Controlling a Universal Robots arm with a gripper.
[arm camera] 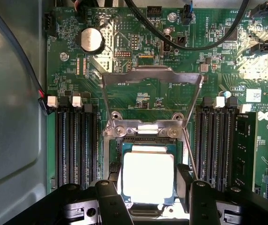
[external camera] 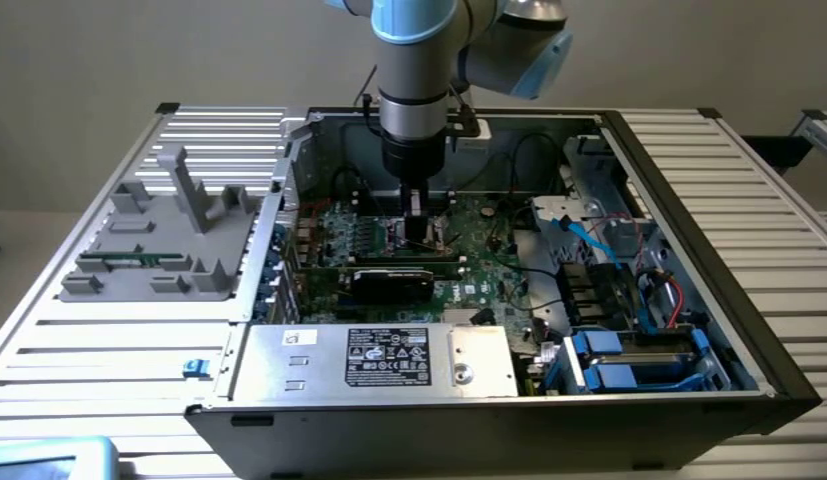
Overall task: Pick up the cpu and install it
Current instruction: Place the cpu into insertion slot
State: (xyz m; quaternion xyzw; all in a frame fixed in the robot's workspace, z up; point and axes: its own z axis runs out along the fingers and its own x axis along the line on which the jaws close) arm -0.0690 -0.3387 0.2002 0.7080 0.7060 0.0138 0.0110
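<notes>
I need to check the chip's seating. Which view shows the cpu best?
The wrist view: the cpu shows its silver top close up, against the motherboard. In the exterior view the gripper stands in front of it.

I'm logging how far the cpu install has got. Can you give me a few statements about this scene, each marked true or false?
1. The cpu lies low over the green motherboard, with the gripper right at it. True.
2. The metal hold-down frame is folded shut over the cpu. False: it stands swung up, clear of the chip.
3. A round coin battery sits on the motherboard. True.
4. The computer case is closed up. False: its side is off and the arm reaches down inside.
5. The grey holder stands on the exterior view's right of the case. False: it is on the exterior view's left.
</notes>
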